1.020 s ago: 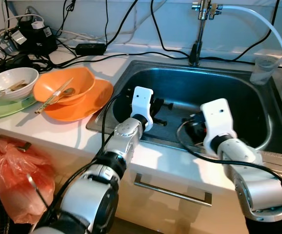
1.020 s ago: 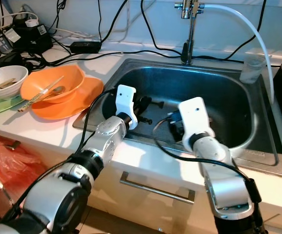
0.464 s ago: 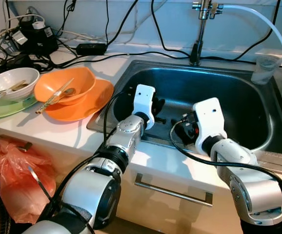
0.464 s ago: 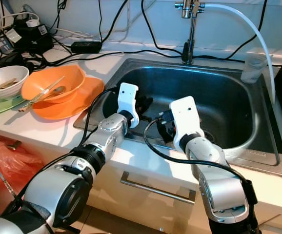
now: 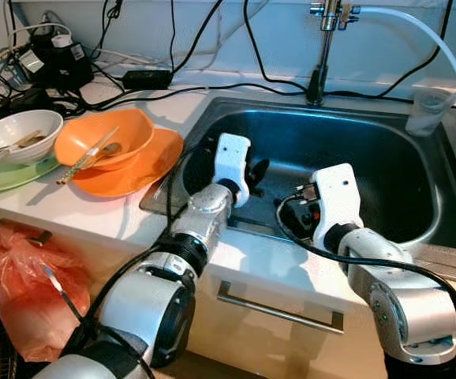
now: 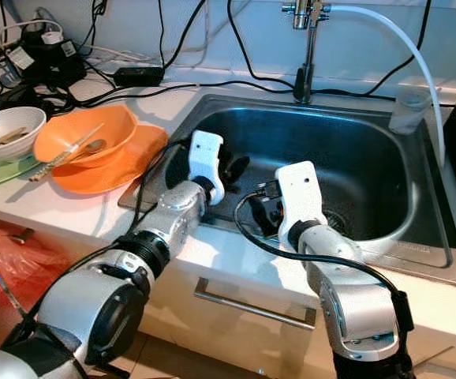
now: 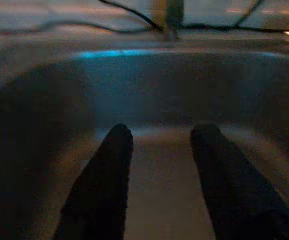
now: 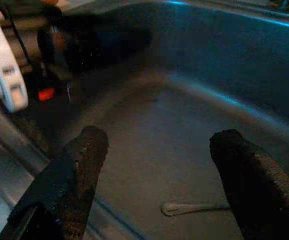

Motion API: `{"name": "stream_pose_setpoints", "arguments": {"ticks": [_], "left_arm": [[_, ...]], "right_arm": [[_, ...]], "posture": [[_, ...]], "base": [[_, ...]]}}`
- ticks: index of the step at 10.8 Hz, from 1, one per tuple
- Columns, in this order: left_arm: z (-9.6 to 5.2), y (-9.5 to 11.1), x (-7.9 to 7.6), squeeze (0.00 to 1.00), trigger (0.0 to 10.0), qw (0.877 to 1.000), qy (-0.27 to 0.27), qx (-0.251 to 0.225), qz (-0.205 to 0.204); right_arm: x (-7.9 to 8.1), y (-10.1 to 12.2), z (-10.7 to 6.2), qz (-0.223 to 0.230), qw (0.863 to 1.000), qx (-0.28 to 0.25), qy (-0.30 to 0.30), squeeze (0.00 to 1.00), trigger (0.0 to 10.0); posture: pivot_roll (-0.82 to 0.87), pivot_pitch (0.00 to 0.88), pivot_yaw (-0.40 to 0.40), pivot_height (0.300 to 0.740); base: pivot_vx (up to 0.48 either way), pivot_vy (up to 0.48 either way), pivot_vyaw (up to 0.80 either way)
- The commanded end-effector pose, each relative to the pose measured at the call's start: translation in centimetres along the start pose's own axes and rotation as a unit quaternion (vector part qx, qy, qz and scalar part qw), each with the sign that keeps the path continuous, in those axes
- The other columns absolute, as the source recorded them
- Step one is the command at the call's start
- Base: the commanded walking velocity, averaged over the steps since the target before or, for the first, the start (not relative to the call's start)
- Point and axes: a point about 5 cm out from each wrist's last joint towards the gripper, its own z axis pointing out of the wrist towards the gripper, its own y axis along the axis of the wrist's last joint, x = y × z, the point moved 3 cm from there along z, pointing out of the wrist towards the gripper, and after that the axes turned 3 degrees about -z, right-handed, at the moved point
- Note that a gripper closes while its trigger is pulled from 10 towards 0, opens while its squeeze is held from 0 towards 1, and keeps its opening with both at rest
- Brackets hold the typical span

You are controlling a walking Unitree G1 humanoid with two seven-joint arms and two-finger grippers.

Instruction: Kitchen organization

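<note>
- The left gripper (image 7: 162, 135) is down inside the steel sink (image 5: 386, 154). Its two black fingers (image 7: 109, 170) are spread apart with nothing between them.
- Past the left fingertips there is bare sink floor, then the far sink wall, and above that the tap (image 5: 323, 47).
- The right gripper (image 8: 157, 142) is low in the sink too, just beside the left one. Its fingers (image 8: 79, 165) are spread wide and hold nothing.
- A metal spoon (image 8: 197, 206) lies flat on the sink floor, between the right fingers and a little below their tips. The fingers do not touch it.
- On the counter, well away from both grippers, an orange bowl (image 5: 106, 136) sits on an orange plate (image 5: 145, 167). Chopsticks (image 5: 86, 156) rest in the bowl.
- A white bowl (image 5: 19, 133) sits on a green plate (image 5: 11, 175) beside them.
- A clear cup (image 5: 427, 112) stands at the sink's far corner.
</note>
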Motion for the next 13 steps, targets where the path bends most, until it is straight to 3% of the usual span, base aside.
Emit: {"name": "stream_pose_setpoints", "arguments": {"ticks": [1, 5, 6, 7, 8, 9, 13], "left_arm": [[0.3, 2.3, 0.7, 1.00, 10.0, 0.999, 0.016, -0.038, 0.022], [-0.9, 4.5, 3.6, 1.00, 10.0, 0.988, 0.070, -0.107, 0.088], [-1.6, 4.9, 4.6, 1.00, 10.0, 0.982, 0.088, -0.129, 0.108], [-3.1, 5.3, 6.1, 1.00, 10.0, 0.968, 0.121, -0.158, 0.152], [-4.0, 5.4, 7.1, 1.00, 10.0, 0.962, 0.144, -0.167, 0.160], [-6.0, 5.8, 8.7, 1.00, 10.0, 0.950, 0.176, -0.196, 0.167], [-8.9, 7.3, 10.4, 1.00, 10.0, 0.930, 0.214, -0.216, 0.207]], "right_arm": [[0.0, 1.5, -0.1, -0.008, 0.999, -0.033, -0.006, 0.00, 10.0], [0.3, 3.3, 0.0, -0.005, 0.997, -0.080, -0.010, 0.00, 10.0], [0.9, 3.4, 0.1, 0.029, 0.996, -0.083, 0.021, 0.00, 10.0], [0.9, 3.2, 0.1, 0.039, 0.995, -0.084, 0.026, 0.00, 10.0], [1.0, 3.1, 0.3, 0.038, 0.995, -0.082, 0.032, 0.00, 10.0], [1.5, 3.1, 0.7, 0.032, 0.995, -0.082, 0.052, 0.00, 10.0], [3.0, 3.5, 1.5, 0.027, 0.993, -0.093, 0.074, 0.00, 10.0]], "posture": [[-0.26, 0.000, 0.101, 0.740], [-0.23, 0.000, 0.088, 0.740], [-0.21, 0.000, 0.082, 0.740], [-0.17, 0.000, 0.065, 0.740], [-0.15, 0.000, 0.057, 0.740], [-0.11, 0.000, 0.044, 0.740], [-0.05, 0.000, 0.029, 0.740]], "base": [[0.000, 0.000, 0.00], [0.000, 0.000, 0.00], [0.000, 0.000, 0.00], [0.000, 0.000, 0.00], [0.000, 0.000, 0.00], [0.000, 0.000, 0.00], [0.000, 0.000, 0.00]]}}
